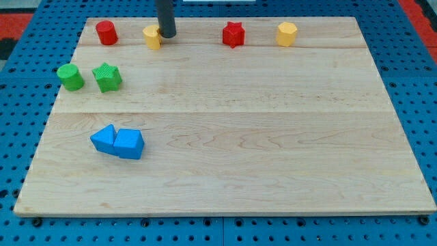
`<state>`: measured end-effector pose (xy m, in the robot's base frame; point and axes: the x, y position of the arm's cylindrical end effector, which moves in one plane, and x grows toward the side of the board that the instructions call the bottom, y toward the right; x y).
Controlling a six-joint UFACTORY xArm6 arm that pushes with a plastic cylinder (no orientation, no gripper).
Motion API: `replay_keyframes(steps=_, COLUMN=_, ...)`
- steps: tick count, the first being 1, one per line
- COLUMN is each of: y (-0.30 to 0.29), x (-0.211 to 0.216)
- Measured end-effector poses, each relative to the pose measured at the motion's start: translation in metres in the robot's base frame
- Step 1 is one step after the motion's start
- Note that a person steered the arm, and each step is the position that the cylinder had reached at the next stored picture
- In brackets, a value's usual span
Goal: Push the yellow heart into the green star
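Observation:
The yellow heart point(151, 37) lies near the view's top, left of centre, between the red cylinder and the red star. My tip point(167, 35) touches the heart's right side. The green star point(107, 77) sits lower and further left, at the board's left part, well apart from the heart.
A green cylinder point(69, 76) stands just left of the green star. A red cylinder point(106, 32), a red star point(233, 34) and a yellow hexagon block point(287, 33) line the top. Two blue blocks point(117, 142) lie together at lower left on the wooden board point(273, 137).

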<state>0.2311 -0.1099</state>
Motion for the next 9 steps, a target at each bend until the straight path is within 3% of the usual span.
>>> replay_keyframes(steps=1, y=-0.026, x=-0.015)
replay_keyframes(steps=3, y=-0.06, x=0.093)
replay_keyframes(steps=5, y=-0.036, x=0.072)
replay_keyframes(steps=8, y=0.025, x=0.095)
replay_keyframes(steps=9, y=0.016, x=0.11)
